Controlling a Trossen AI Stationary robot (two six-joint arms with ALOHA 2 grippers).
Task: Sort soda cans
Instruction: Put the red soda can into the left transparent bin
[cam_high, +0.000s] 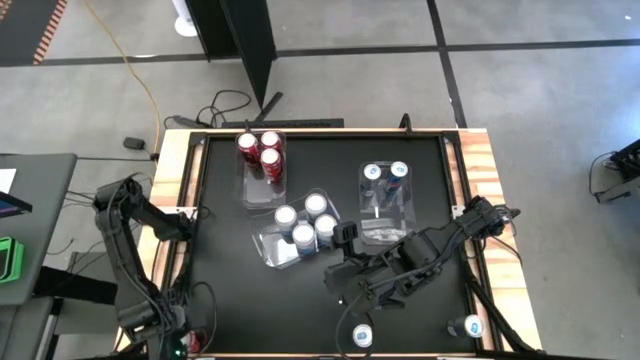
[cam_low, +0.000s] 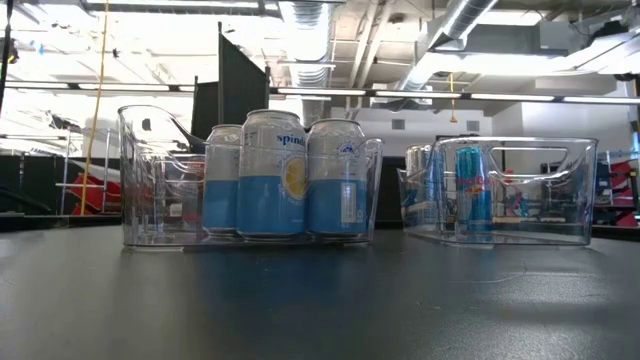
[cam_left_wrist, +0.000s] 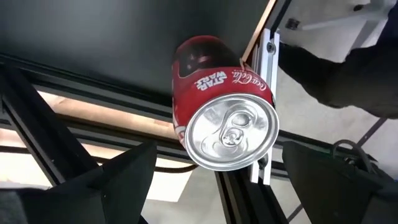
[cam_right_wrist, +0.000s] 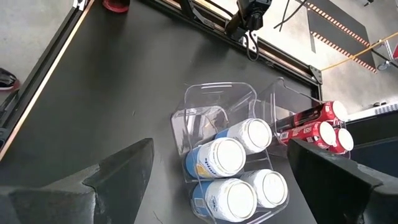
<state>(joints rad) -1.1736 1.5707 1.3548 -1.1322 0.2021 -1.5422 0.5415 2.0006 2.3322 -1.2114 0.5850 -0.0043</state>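
Left gripper (cam_left_wrist: 214, 186) stands released at the table's near left corner, a red can (cam_left_wrist: 221, 102) upright just ahead of its fingers, not gripped. Right gripper (cam_right_wrist: 217, 180) hangs spread and empty above the bin (cam_right_wrist: 214, 102) of four white-blue cans (cam_right_wrist: 236, 171). Three more red cans (cam_high: 259, 152) sit in the far bin. Two blue cans (cam_high: 385, 173) sit in the right bin (cam_high: 385, 205), two more (cam_high: 362, 336) loose near the front edge.
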